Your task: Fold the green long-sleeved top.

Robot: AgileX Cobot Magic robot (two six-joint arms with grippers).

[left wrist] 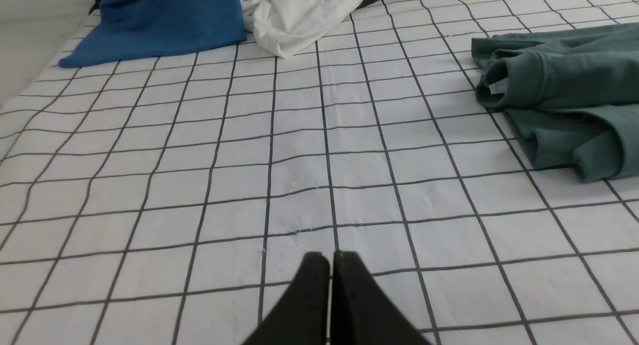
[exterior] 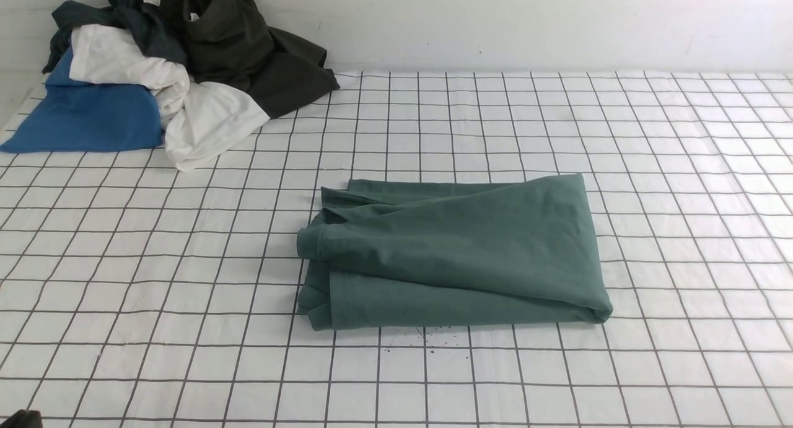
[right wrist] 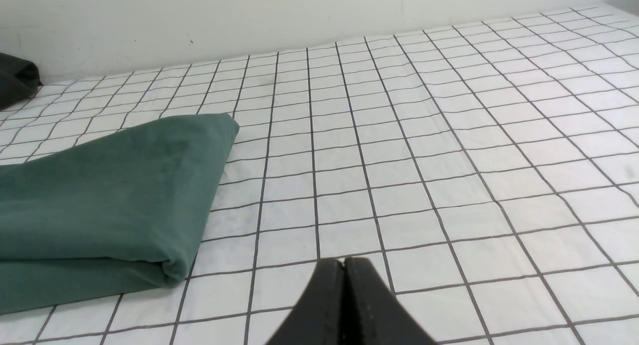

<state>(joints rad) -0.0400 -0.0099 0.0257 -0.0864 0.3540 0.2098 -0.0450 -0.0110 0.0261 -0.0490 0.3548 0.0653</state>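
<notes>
The green long-sleeved top (exterior: 458,254) lies folded into a thick rectangle in the middle of the gridded table cover; its logo is hidden. Its hems and cuff ends show in the left wrist view (left wrist: 564,80), its folded corner in the right wrist view (right wrist: 110,195). My left gripper (left wrist: 330,257) is shut and empty, over bare cover well apart from the top. My right gripper (right wrist: 344,262) is shut and empty, over bare cover beside the top's folded edge. In the front view only a dark bit of the left arm (exterior: 18,419) shows at the bottom corner.
A pile of other clothes sits at the far left by the wall: a bright blue garment (exterior: 87,118), a white one (exterior: 204,121) and a dark olive-black one (exterior: 248,50). The white wall (exterior: 495,19) bounds the table's far side.
</notes>
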